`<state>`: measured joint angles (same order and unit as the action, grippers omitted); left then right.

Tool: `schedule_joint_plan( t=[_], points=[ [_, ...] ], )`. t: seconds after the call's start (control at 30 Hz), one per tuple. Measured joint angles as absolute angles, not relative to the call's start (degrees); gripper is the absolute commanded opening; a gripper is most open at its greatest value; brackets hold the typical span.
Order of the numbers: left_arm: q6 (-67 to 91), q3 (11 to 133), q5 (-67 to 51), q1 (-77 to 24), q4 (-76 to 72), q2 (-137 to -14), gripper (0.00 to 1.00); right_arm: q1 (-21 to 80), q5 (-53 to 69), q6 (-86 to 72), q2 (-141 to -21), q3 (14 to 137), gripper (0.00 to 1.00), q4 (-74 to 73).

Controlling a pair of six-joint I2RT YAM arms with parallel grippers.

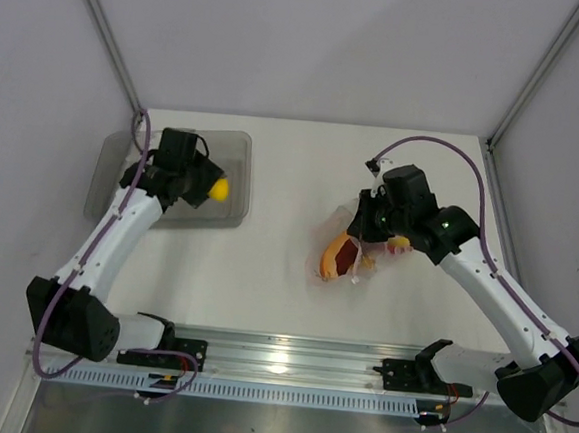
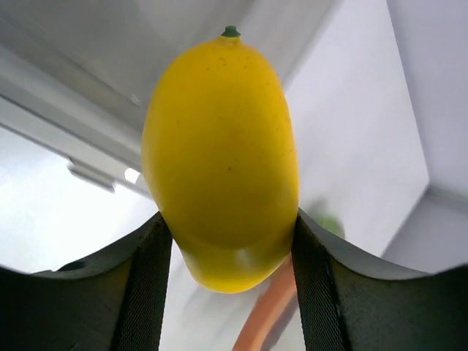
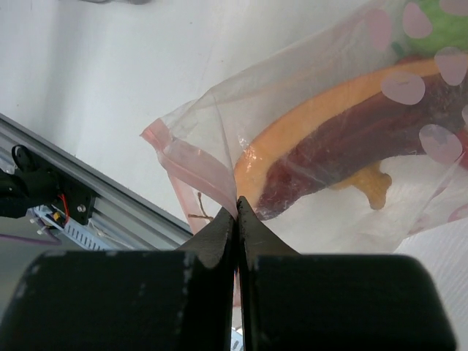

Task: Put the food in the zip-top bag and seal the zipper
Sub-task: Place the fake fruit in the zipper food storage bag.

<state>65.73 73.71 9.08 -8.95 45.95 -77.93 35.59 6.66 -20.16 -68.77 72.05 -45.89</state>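
Left fingers [image 1: 205, 182] clamp yellow piece [image 1: 219, 187] over tray [image 1: 112, 177], far left; right fingers [image 1: 367, 231] at zip-top bag [image 1: 338, 258], centre-right.
Left wrist: piece gripped near one end, looks shallow.
Right wrist: fingers clenched on bag mouth beside zipper [image 3: 191, 162]; orange-red slice [image 3: 336, 139] inside.
Advice: hold mouth lifted, carry piece across, release inside.

Yellow toy fruit [image 2: 219, 161] is looking like smooth, glossy plastic, finely speckled. Left gripper [image 2: 225, 248] pads [image 2: 150, 292] are showing matt black with a fine ribbed texture. Zip-top bag [image 3: 307, 80] is reading as thin, clear, crinkly film, with the zipper [image 3: 196, 164] strip translucent pink. Rail [image 1: 278, 361] is glinting like brushed metal.
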Motion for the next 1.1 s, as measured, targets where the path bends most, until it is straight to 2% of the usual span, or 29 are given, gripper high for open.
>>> schedule_joint_plan(
  t=[0.2,0.33,0.4,0.57,0.77,1.1],
  points=[
    [60.34,60.9,2.42,-23.83,33.93,-62.48,0.01,34.96,8.14,-21.87,-68.9,74.22,0.0,-46.52],
    [56.97,44.51,-7.07,-31.29,14.52,-48.73,0.0,34.96,9.23,-22.94,-68.93,75.26,0.0,-46.89],
    [55.07,40.97,-10.26,-34.85,8.69,-46.44,0.01,34.96,9.98,-23.57,-68.93,75.53,0.0,-46.94],
    [49.65,41.76,-18.59,-42.85,-1.45,-51.57,0.01,34.96,11.75,-25.02,-68.79,75.57,0.0,-46.96],
    [43.68,45.93,-21.19,-50.09,-1.96,-59.07,0.01,34.96,13.58,-26.24,-67.57,75.57,0.0,-47.09],
    [39.83,50.46,-17.15,-51.27,2.7,-67.16,0.01,34.7,15.57,-27.97,-64.77,75.57,0.0,-47.66]
  ],
)
